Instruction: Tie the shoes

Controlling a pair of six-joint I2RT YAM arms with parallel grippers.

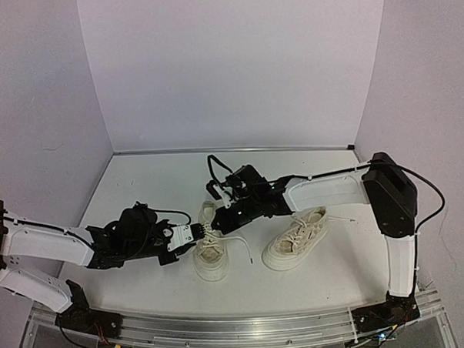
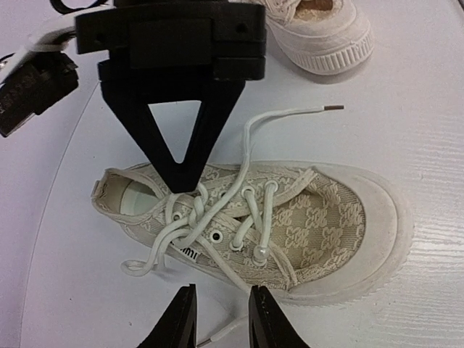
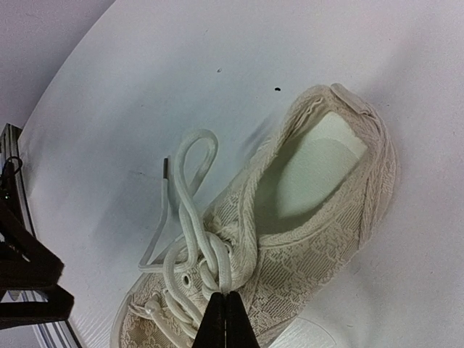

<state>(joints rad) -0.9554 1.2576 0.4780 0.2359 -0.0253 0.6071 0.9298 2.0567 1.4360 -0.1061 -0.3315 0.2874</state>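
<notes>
Shoes sit mid-counter, toes toward the near edge: left shoe between the two arms, right shoe near it on the right, apart, laces loose.

Top view: left tool is low at the left shoe's lacing from the left side. The right tool is over the same shoe's ankle end from the right. Tips are too small there to read.

Left wrist view settles the left tool: its fingers stand apart, released. A lace tip lies on the counter in the gap; whether it touches a finger, cannot tell. Same view shows the right tool as a black wedge, point down on the crossing of the laces by the top eyelets. One free lace end arcs off toward the right shoe, and a small loop hangs off the opposite side of the shoe.

Right wrist view: right tool clenched, fingers pressed together with no gap, tip on the twisted laces. Whether a strand is nipped, cannot tell. This view also shows the shoe's open heel and pale insole, plus a long loop and a dark-tipped lace end on the counter beside the lacing.
</notes>
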